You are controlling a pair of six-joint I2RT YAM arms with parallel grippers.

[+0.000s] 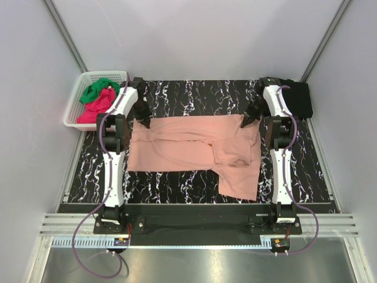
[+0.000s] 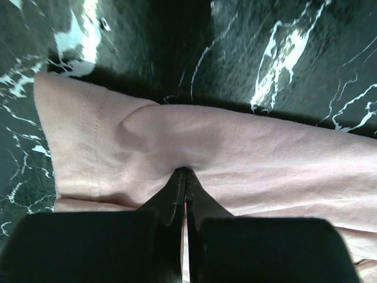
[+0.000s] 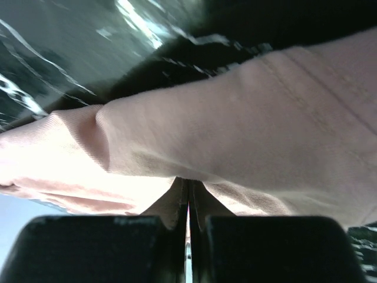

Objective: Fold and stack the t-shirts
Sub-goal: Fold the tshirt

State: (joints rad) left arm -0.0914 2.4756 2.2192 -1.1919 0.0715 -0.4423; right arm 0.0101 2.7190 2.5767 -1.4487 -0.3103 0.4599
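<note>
White walls box in a black table top (image 1: pixel 194 94) veined with white. The pink t-shirt (image 1: pixel 177 150) lies spread across its middle, running left to right, with a loose flap trailing toward the near edge on the right. The left gripper (image 1: pixel 143 122) is pinched tight on the far left corner of the cloth; the wrist view shows fabric puckering at the closed tips. The right gripper (image 1: pixel 246 121) is clamped the same way on the far right corner. I judge that both hold the far edge so I can draw the shirt straight toward the far side; a grip at two corners should hold that edge straight. A green shirt (image 1: pixel 97 89) and a red shirt (image 1: pixel 100 105) wait in the white basket (image 1: pixel 70 109) at far left. A black shirt (image 1: pixel 299 97) sits at far right, likely the start of the stack.
</note>
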